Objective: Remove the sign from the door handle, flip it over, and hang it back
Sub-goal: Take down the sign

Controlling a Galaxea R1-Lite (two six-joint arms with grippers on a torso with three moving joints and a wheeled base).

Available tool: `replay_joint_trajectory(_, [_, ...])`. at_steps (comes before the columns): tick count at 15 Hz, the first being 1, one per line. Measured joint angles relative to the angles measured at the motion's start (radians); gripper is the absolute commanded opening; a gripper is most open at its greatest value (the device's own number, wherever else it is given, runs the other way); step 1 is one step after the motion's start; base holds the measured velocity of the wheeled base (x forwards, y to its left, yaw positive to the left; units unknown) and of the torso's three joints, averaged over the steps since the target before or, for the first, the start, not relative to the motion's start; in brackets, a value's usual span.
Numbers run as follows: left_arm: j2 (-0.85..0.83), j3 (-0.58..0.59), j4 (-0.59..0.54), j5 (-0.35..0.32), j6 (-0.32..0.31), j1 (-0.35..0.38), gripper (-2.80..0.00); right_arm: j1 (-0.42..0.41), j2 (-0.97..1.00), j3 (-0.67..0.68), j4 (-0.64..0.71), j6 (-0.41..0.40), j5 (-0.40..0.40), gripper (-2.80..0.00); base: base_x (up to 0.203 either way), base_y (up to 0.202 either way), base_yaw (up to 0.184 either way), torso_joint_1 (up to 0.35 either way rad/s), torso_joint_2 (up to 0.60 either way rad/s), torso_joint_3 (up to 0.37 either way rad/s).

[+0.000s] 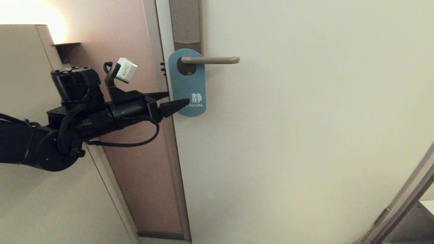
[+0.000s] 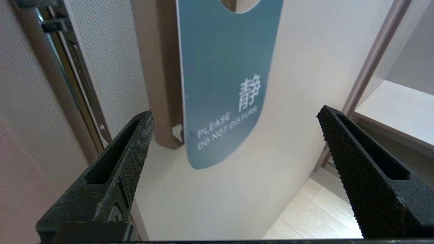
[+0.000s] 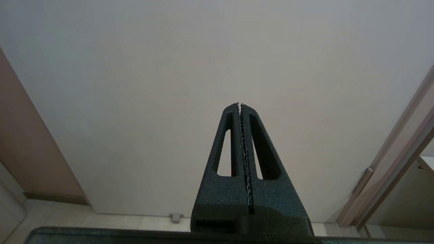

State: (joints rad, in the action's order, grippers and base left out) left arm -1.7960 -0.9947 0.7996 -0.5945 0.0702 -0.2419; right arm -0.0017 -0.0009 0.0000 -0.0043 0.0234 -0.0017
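Observation:
The sign point(image 1: 187, 83) hangs blue face out on the door handle point(image 1: 210, 60), a slim beige lever on a tall grey-brown lock plate point(image 1: 185, 20). Its oval hole sits round the lever's base. My left gripper point(image 1: 178, 99) is open at the sign's lower left edge, one finger in front of the sign, the other at the door edge beside it. In the left wrist view the sign point(image 2: 223, 78) reads "PLEASE DO NOT DISTURB" and hangs between and beyond the wide-apart fingertips point(image 2: 142, 125). My right gripper point(image 3: 240, 105) is shut and empty, facing the bare door low down.
The door frame and pinkish wall panel point(image 1: 135, 162) lie just left of the sign. A cabinet point(image 1: 23, 51) stands behind my left arm. A second door frame point(image 1: 403, 203) runs at the lower right.

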Motion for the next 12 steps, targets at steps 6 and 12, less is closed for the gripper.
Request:
replay_joint_trajectory(6, [-0.018,-0.007,0.015,0.003,-0.006,0.007,0.00,0.000,0.000,0.000,0.000,-0.001,0.000,-2.80,0.000,0.000,0.000,0.000,0.00,0.000])
replay_joint_trajectory(12, [-0.059,-0.035,0.044,0.000,-0.001,-0.002,0.00,0.000,0.000,0.000,0.000,0.000,0.000,-2.80,0.000,0.000,0.000,0.000,0.00,0.000])
